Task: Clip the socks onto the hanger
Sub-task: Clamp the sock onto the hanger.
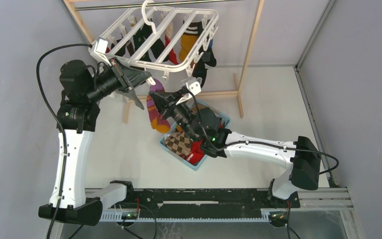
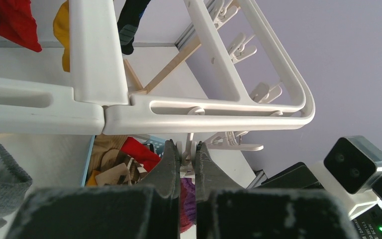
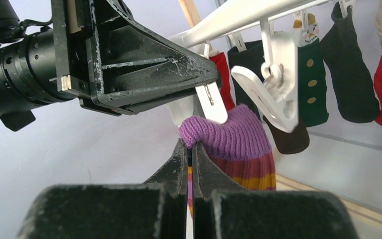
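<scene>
L gripper [image 2: 187, 155] is pinched narrow on a white clip [image 2: 188, 147] just under the hanger [image 2: 129, 119] rail, mid-frame. R gripper [image 3: 189, 152] is closed on the purple-striped sock [image 3: 238, 139] at its cuff (centre of r. wrist view), cuff top touching that clip. More socks [image 3: 350, 74] hang upper right.
</scene>
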`<act>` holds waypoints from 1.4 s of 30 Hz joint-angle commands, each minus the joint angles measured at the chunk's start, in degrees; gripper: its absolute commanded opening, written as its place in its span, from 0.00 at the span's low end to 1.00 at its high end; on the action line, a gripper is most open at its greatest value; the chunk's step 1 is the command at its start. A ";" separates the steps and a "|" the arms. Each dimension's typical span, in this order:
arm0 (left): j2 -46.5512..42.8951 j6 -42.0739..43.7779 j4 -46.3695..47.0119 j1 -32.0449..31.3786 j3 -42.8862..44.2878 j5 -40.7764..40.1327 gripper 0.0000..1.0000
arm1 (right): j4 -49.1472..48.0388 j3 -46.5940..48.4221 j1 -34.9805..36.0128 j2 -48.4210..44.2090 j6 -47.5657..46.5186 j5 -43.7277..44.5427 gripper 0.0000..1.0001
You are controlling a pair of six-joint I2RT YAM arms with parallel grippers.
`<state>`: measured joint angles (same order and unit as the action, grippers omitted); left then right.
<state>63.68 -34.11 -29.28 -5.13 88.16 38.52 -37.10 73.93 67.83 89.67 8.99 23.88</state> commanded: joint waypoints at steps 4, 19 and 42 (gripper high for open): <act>-1.27 -0.08 -2.24 -0.44 1.36 1.29 0.00 | -1.00 3.50 -0.55 0.46 -1.31 -1.79 0.00; -1.54 -0.51 -2.19 -0.46 2.10 1.91 0.00 | 0.99 4.33 -2.08 1.89 -1.07 -3.14 0.00; -1.05 0.71 -2.80 -0.41 1.73 1.78 0.00 | 0.52 6.19 -1.93 2.32 -2.05 -4.10 0.00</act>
<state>63.68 -34.06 -29.76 -5.13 88.29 38.54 -34.46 76.79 65.98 92.40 8.25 20.47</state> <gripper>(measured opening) 0.059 0.009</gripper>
